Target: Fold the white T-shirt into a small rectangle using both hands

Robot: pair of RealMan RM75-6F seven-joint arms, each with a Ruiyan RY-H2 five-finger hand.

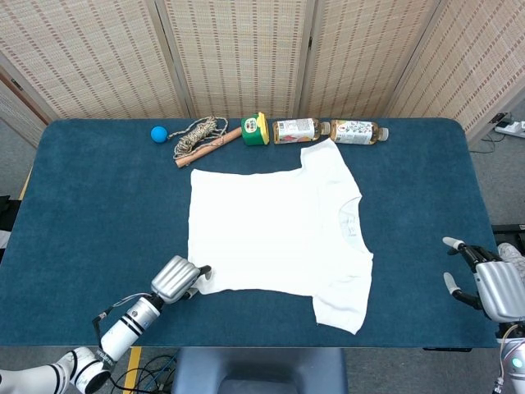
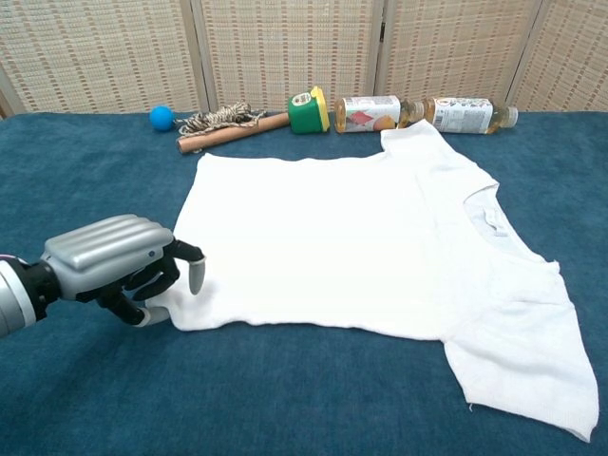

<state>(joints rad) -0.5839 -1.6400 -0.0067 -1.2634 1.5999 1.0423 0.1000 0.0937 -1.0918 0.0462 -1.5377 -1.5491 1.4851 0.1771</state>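
Observation:
The white T-shirt (image 1: pixel 271 234) lies flat on the blue table, its collar to the right and its hem to the left; it fills the middle of the chest view (image 2: pixel 361 247). My left hand (image 1: pixel 176 279) is at the near-left hem corner. In the chest view this left hand (image 2: pixel 109 261) has its fingers curled down over the corner, the thumb touching the cloth's edge and one fingertip just above the fabric. The corner is slightly bunched up at the thumb. My right hand (image 1: pixel 492 283) hovers at the table's right near edge, fingers apart, well away from the shirt and holding nothing.
Along the far edge lie a blue ball (image 1: pixel 158 133), a coil of rope on a wooden stick (image 1: pixel 201 138), a green and yellow container (image 1: pixel 255 130) and two bottles on their sides (image 1: pixel 297 130) (image 1: pixel 355 131). Woven screens stand behind the table.

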